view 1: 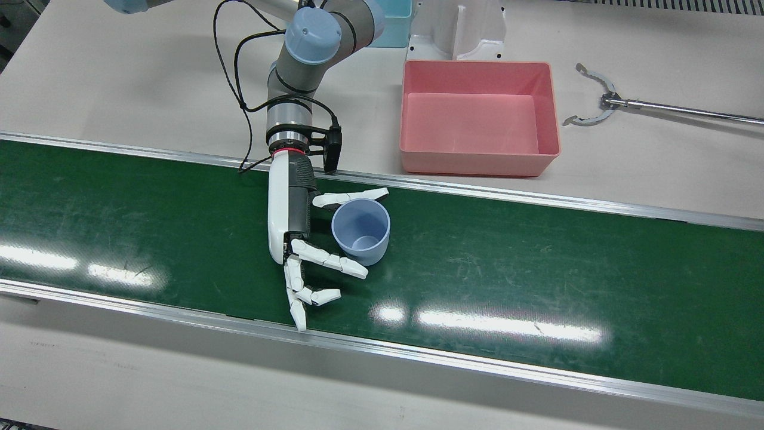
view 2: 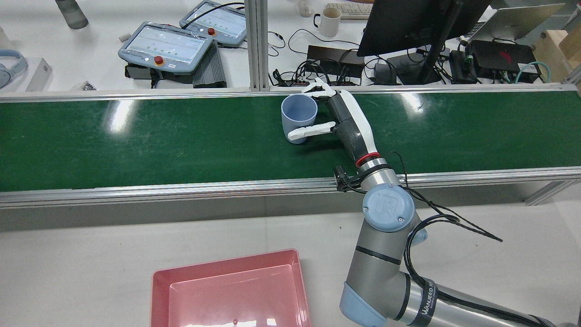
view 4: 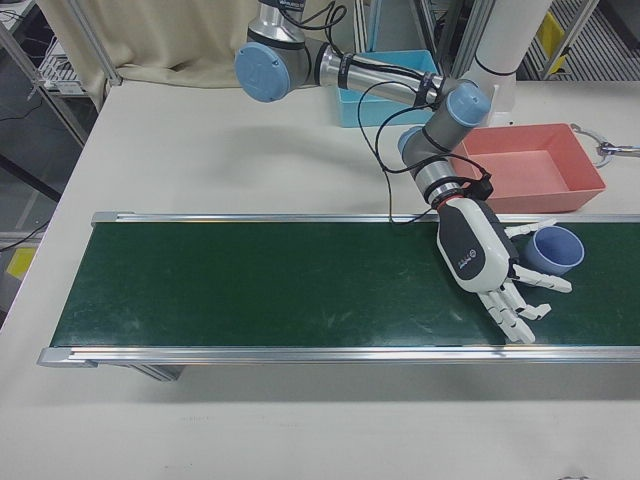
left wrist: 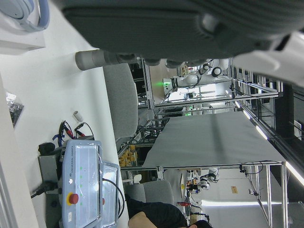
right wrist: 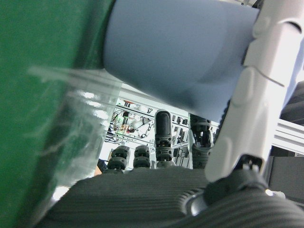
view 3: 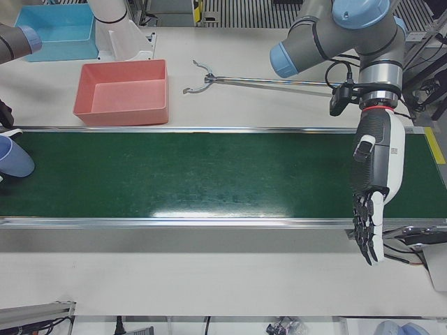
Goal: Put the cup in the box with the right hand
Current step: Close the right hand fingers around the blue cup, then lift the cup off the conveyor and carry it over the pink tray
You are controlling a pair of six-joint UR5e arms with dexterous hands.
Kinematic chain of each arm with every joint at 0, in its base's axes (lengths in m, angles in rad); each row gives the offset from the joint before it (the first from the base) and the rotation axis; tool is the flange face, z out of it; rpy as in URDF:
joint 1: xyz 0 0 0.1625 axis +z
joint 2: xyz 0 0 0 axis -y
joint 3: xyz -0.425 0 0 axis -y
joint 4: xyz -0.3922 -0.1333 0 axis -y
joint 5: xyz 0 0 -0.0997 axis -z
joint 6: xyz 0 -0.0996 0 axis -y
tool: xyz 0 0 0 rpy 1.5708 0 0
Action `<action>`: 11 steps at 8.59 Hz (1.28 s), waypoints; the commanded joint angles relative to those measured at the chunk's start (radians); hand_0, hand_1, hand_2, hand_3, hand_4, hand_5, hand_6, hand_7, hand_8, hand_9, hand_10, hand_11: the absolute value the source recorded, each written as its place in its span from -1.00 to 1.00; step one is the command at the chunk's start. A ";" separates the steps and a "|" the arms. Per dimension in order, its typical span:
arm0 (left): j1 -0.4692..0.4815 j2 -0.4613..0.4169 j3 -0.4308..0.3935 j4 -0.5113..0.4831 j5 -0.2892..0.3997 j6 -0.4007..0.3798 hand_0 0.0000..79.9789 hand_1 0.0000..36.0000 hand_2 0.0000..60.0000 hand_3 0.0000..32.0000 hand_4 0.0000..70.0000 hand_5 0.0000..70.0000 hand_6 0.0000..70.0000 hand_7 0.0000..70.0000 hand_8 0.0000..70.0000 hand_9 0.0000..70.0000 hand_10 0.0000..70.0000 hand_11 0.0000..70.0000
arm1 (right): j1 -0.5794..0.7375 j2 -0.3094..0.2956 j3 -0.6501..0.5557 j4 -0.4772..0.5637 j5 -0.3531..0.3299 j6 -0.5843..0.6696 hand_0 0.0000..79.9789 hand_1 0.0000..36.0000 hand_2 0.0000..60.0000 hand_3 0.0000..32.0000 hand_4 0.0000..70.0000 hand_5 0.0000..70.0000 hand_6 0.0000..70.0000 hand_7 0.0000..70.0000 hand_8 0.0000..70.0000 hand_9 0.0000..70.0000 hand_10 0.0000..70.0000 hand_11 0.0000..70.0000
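A light blue cup (view 1: 361, 230) stands upright on the green belt (view 1: 537, 269). My right hand (view 1: 298, 239) lies low beside it, open, with the thumb along the cup's robot-side rim and one of the fingers (view 1: 331, 260) by its base on the operator side. The rear view shows the same cup (view 2: 298, 116) flanked by the right hand (view 2: 345, 120). In the right hand view the cup (right wrist: 180, 52) fills the top, a finger (right wrist: 251, 95) alongside. The pink box (view 1: 412, 119) sits empty on the table behind the belt. My left hand (view 3: 374, 188) hangs open over the belt's far end.
A long metal grabber tool (view 1: 597, 104) lies right of the box. A blue bin (view 1: 394, 24) and a white pedestal (view 1: 459, 30) stand behind it. Aluminium rails edge the belt. Teach pendants (view 2: 165, 45) and a monitor sit beyond the belt.
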 commanded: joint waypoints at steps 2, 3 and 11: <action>0.001 0.000 0.000 0.000 0.000 0.000 -1.00 -1.00 -1.00 -1.00 -1.00 -1.00 -1.00 -1.00 -1.00 -1.00 -1.00 -1.00 | 0.000 0.000 0.001 0.000 -0.002 0.001 0.29 1.00 1.00 -1.00 0.36 -0.74 -0.62 0.51 -0.85 -0.56 -0.78 -0.60; 0.001 0.000 0.000 0.000 0.000 -0.002 -1.00 -1.00 -1.00 -1.00 -1.00 -1.00 -1.00 -1.00 -1.00 -1.00 -1.00 -1.00 | 0.000 0.000 0.008 0.000 -0.002 0.001 0.32 1.00 1.00 -1.00 0.39 -0.71 -0.60 0.57 -0.84 -0.54 -0.77 -0.58; 0.001 0.000 0.000 0.000 0.000 -0.002 -1.00 -1.00 -1.00 -1.00 -1.00 -1.00 -1.00 -1.00 -1.00 -1.00 -1.00 -1.00 | -0.122 -0.086 0.377 -0.015 -0.017 -0.002 0.51 1.00 1.00 -1.00 0.51 -0.69 -0.54 0.91 -0.91 -0.59 -0.82 -0.64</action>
